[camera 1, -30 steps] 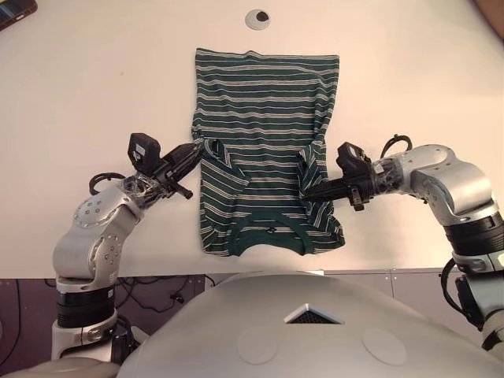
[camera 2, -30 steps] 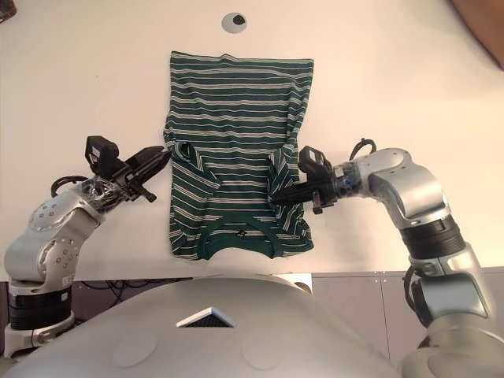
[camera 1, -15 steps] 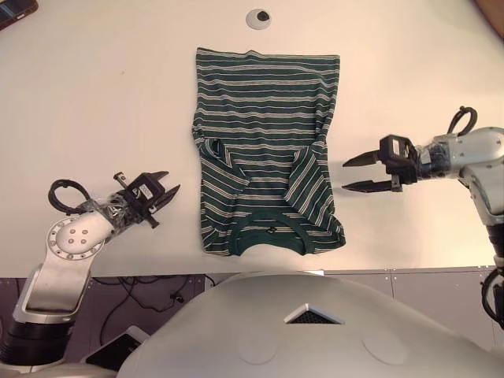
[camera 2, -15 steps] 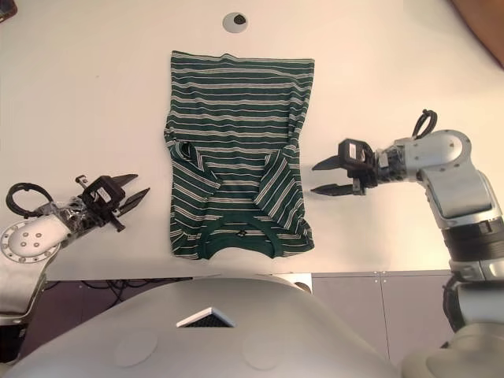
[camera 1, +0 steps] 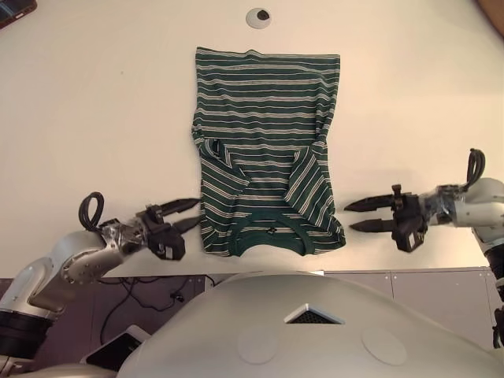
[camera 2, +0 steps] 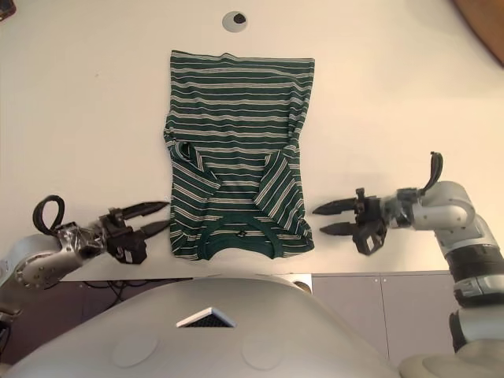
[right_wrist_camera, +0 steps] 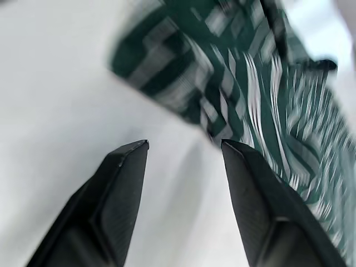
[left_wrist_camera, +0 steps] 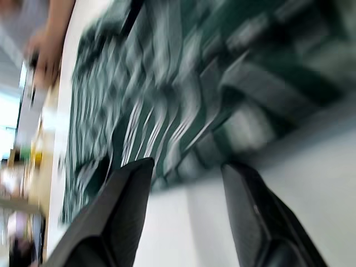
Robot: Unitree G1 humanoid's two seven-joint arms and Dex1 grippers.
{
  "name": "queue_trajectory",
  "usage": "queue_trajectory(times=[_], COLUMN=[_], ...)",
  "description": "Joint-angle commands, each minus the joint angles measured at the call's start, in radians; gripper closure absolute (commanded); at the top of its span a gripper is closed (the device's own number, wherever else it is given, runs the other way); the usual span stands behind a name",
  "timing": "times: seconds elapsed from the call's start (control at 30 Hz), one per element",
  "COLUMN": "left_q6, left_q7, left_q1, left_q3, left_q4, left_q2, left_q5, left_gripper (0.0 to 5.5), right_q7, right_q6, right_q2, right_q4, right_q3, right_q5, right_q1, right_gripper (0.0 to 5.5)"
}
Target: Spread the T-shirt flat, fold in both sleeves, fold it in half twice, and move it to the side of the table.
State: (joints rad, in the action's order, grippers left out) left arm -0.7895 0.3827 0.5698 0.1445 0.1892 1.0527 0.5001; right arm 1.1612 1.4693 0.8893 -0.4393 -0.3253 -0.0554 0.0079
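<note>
1. Lying flat near the middle of the white bench [camera 1: 94, 102], the green striped T-shirt [camera 1: 268, 118] has its collar toward the robot, close to the near edge, and its hem toward the far side.
2. Both sleeves are folded inward over the shirt's front, the left one a short flap and the right one a longer diagonal band running down toward the collar.
3. The left gripper [camera 1: 197, 212] hangs low over the bench just beside the shirt's left edge at the collar end. Its fingers are apart and empty, tips pointing at the fabric; whether the tips touch the cloth cannot be told.
4. The right gripper [camera 1: 348, 218] mirrors it on the other side, fingers spread and holding nothing, with a thin strip of bare bench between the tips and the shirt's right edge.
5. A round grey grommet [camera 1: 257, 18] sits in the bench just beyond the hem.
6. A dark object [camera 1: 16, 9] lies at the far left corner.
</note>
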Motion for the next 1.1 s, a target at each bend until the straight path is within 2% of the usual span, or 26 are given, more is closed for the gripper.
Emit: queue_trajectory(times=[0.03, 0.1, 0.17, 0.2, 0.33, 0.4, 0.47, 0.53, 0.67, 0.77, 0.87, 0.97, 1.1], left_q6=[-0.025, -0.028, -0.021, -0.016, 0.009, 0.025, 0.130, 0.204, 0.245, 0.259, 0.258, 0.260, 0.263], left_q7=[0.058, 0.071, 0.081, 0.085, 0.104, 0.127, 0.206, 0.271, 0.311, 0.312, 0.310, 0.311, 0.308], left_q1=[0.003, -0.028, -0.052, -0.062, -0.092, -0.100, -0.079, -0.082, -0.103, -0.102, -0.105, -0.108, -0.115], left_q3=[0.078, 0.098, 0.115, 0.125, 0.160, 0.175, 0.186, 0.196, 0.206, 0.208, 0.215, 0.217, 0.218], left_q4=[-0.065, -0.070, -0.075, -0.078, -0.087, -0.096, -0.091, -0.072, -0.057, -0.060, -0.071, -0.074, -0.075], left_q2=[0.016, 0.001, -0.010, -0.015, -0.023, -0.016, -0.013, -0.010, -0.010, -0.020, -0.026, -0.030, -0.033], left_q5=[0.142, 0.160, 0.165, 0.166, 0.164, 0.149, 0.008, -0.063, -0.097, -0.095, -0.084, -0.085, -0.090], left_gripper=[3.32, 3.32, 3.28, 3.28, 3.86, 4.20, 4.51, 4.78, 5.41, 5.47, 5.50, 5.50, 5.50], right_q7=[-0.060, -0.104, -0.140, -0.158, -0.217, -0.249, -0.276, -0.293, -0.320, -0.341, -0.347, -0.302, -0.195], right_q6=[0.032, -0.008, -0.038, -0.053, -0.113, -0.093, -0.046, 0.000, -0.017, -0.123, -0.253, -0.503, -0.686], right_q2=[-0.099, -0.126, -0.103, -0.077, 0.081, 0.171, 0.249, 0.281, 0.326, 0.332, 0.323, 0.279, 0.238], right_q4=[-0.019, 0.054, 0.133, 0.174, 0.334, 0.303, 0.174, 0.054, 0.080, 0.211, 0.391, 0.627, 0.708], right_q3=[-0.058, -0.055, -0.048, -0.047, -0.043, -0.056, -0.093, -0.130, -0.186, -0.183, -0.175, -0.197, -0.212], right_q5=[-0.152, -0.206, -0.234, -0.236, -0.177, -0.136, -0.085, -0.063, 0.006, 0.050, 0.035, 0.043, 0.090], right_q1=[-0.051, -0.042, -0.007, 0.014, 0.087, 0.082, 0.045, -0.001, -0.035, -0.018, 0.020, -0.015, -0.099], right_gripper=[3.12, 3.12, 3.25, 3.39, 3.95, 4.29, 4.59, 4.86, 5.48, 5.50, 5.05, 4.56, 3.94])
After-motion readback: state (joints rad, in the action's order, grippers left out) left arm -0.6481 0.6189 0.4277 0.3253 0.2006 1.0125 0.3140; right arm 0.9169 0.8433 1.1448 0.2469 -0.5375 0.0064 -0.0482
